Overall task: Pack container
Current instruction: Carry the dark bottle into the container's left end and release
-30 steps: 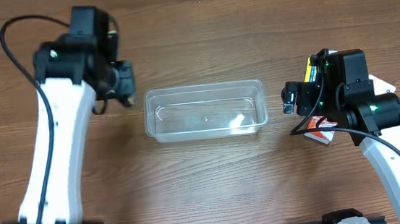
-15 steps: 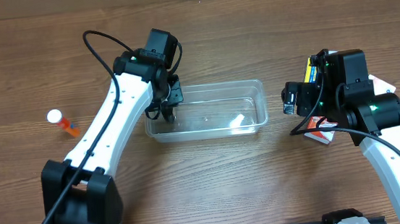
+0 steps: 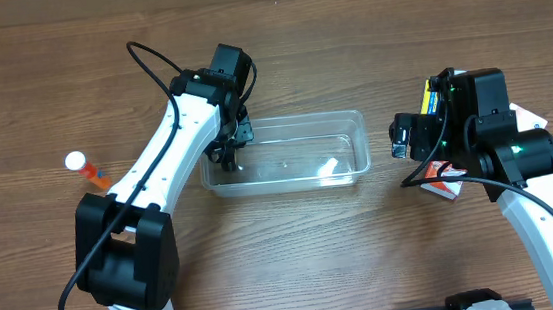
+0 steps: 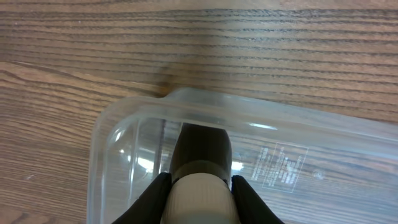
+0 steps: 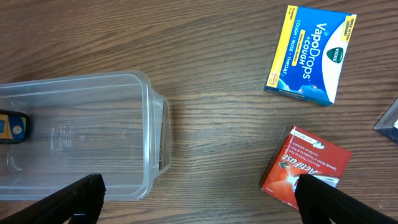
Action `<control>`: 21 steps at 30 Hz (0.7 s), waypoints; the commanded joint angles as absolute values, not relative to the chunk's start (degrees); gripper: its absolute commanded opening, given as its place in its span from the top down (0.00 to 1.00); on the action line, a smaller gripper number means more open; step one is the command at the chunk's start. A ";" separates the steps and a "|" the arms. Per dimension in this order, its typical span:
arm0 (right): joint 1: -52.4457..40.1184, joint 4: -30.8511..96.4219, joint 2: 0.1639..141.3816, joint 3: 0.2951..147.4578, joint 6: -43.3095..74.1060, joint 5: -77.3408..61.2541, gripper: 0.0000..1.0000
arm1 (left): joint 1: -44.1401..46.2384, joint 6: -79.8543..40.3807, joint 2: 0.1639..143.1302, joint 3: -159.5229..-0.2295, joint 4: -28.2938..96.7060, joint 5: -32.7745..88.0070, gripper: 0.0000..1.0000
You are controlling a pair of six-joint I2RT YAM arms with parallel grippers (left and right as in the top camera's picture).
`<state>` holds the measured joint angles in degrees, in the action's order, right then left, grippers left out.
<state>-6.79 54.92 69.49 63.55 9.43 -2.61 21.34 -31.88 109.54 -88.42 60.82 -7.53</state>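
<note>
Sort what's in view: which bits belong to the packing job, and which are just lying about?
In the job: clear container; small bottle, held by the left gripper over the container's left end.

Lying about, probably waiting to be packed: cough-drop box; red box; orange bottle with white cap. The right gripper is open, empty.

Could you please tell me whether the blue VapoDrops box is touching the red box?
Apart. The right wrist view shows a stretch of table between the VapoDrops box and the red box, with no overlap.

Glossy clear plastic container (image 3: 287, 154), wood-grain table (image 3: 295, 254)
</note>
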 commanded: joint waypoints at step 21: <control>-6.63 54.61 68.93 64.88 9.65 -2.70 0.00 | 11.81 -33.47 100.57 -109.67 82.30 -12.21 0.28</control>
